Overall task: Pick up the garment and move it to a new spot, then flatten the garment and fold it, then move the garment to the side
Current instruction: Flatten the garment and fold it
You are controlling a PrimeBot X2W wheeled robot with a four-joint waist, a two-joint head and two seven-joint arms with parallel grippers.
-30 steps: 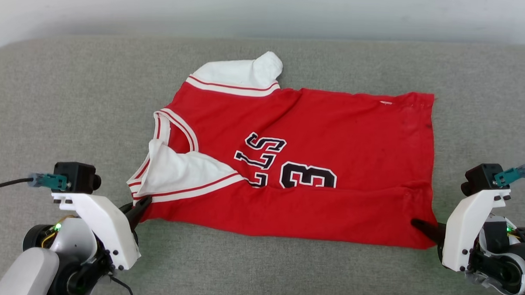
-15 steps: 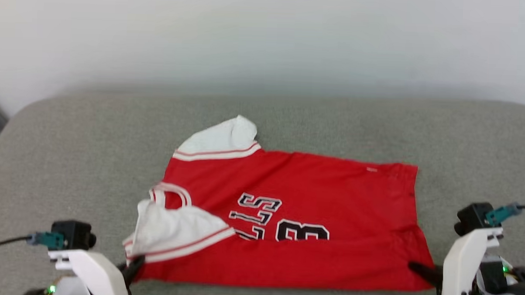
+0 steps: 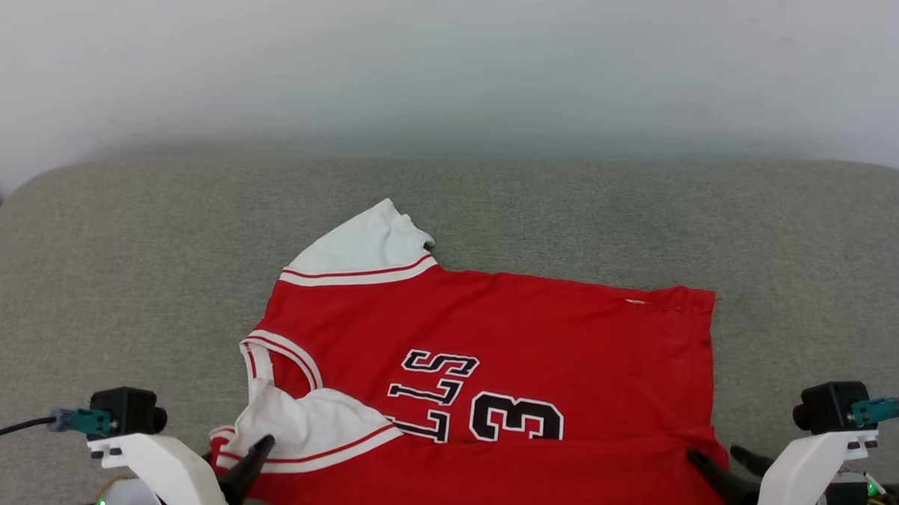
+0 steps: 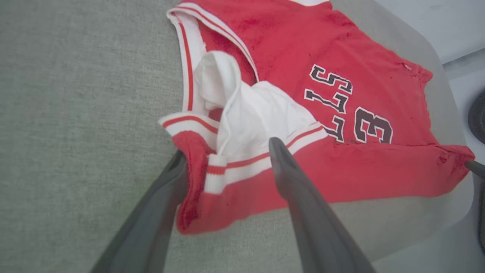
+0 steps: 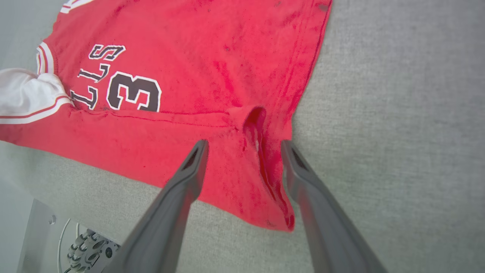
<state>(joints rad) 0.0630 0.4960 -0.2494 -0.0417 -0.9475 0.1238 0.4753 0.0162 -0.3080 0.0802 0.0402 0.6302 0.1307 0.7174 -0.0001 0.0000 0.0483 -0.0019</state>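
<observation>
The garment [image 3: 536,338] is a bright red shirt of soft, slightly nubbly knit. It lies mostly flat with its near long edge folded up over itself in a band. The fold line cuts across the bottom of the black, white-outlined lettering [image 3: 481,407], which reads sideways as "LLS" and "3". The neck [image 3: 281,351] is a curved opening trimmed in white with red stripes. The far sleeve [image 3: 367,250] is white with a red-striped edge and sticks out as a peaked flap. The near sleeve [image 3: 309,427] is white too, crumpled into a soft bulge over the folded band. The hem side is a straight stitched edge, puckered into a small raised tunnel at its near corner.

The shirt lies toward the near middle of a pad [image 3: 157,272], a grey, coarse-woven surface with rounded corners. A pale, smooth wall [image 3: 456,58] stands behind the pad.

The left gripper [image 4: 227,149] stands wide open and holds nothing. Its dark tapered fingers straddle the sleeve corner, one at the red edge and one over the striped band. The right gripper [image 5: 245,144] is likewise spread wide and holds nothing. The puckered hem corner lies loose between its fingers.
</observation>
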